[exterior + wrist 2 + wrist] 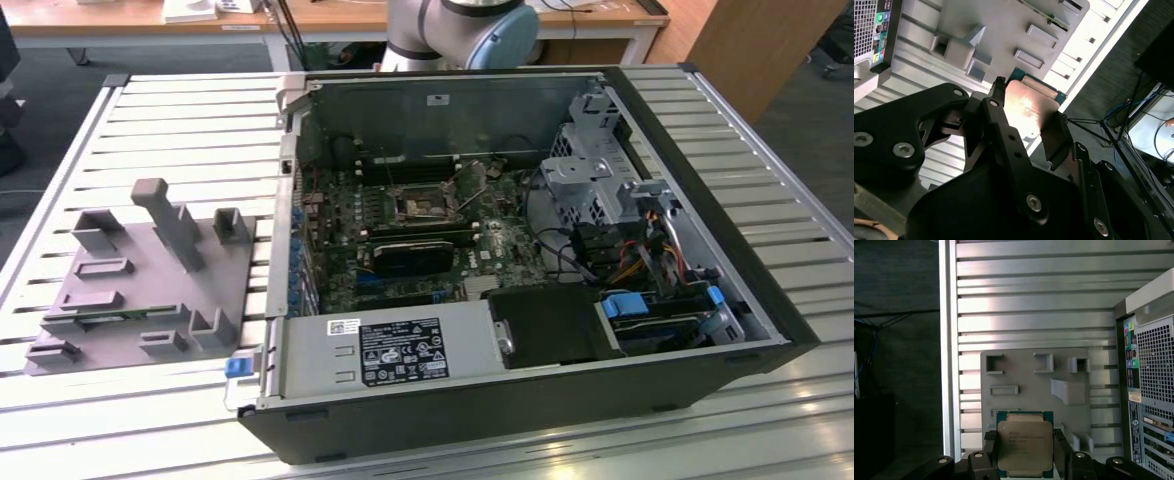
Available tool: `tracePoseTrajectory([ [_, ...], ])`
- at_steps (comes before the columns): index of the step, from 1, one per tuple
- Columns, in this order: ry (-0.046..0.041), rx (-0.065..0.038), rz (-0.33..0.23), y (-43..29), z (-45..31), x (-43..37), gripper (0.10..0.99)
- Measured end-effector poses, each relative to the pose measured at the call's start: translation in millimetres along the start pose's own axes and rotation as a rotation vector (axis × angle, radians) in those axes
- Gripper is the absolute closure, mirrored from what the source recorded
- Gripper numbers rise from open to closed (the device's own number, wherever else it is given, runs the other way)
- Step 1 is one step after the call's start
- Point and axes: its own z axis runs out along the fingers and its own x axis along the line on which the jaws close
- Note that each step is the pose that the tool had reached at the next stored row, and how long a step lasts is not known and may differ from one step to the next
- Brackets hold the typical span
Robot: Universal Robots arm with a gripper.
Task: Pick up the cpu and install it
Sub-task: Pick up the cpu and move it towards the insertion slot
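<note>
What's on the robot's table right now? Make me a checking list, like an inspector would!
Surface: slatted metal table.
Job's things: cpu, silver top showing, gripped over the grey holder tray; socket on the board inside the open computer case.
Clutter: nothing seen.
Grippers: gripper shut on the cpu, one finger on each side.
Cables: coloured wire bundle inside the case.
Surroundings: wooden desks, dark floor.
</note>
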Motion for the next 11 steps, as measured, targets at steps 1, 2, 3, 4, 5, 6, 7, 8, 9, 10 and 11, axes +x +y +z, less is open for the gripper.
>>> tracePoseTrajectory([
  [1,0.0002,-0.001,0.0,0.1,0.0,-1.7,0.549],
  [2,0.0001,-0.002,0.0,0.2,0.0,-3.7,0.549],
  [3,0.0001,-0.003,0.0,0.3,0.0,-5.4,0.549],
  [4,0.0,-0.003,0.0,0.4,0.0,-7.1,0.549],
  [5,0.0001,-0.003,0.0,0.5,0.0,-9.1,0.549],
  [6,0.0001,-0.003,0.0,0.6,-0.1,-11.0,0.549],
  [7,0.0002,-0.003,0.0,0.7,-0.1,-12.9,0.549],
  [8,0.0001,-0.003,0.0,0.8,-0.1,-14.4,0.549],
  [9,0.0002,-0.003,0.0,0.9,-0.1,-15.8,0.549],
  [10,0.0002,-0.003,0.0,1.0,-0.1,-17.5,0.549],
  [11,0.0003,-0.003,0.0,1.1,-0.1,-19.0,0.549],
])
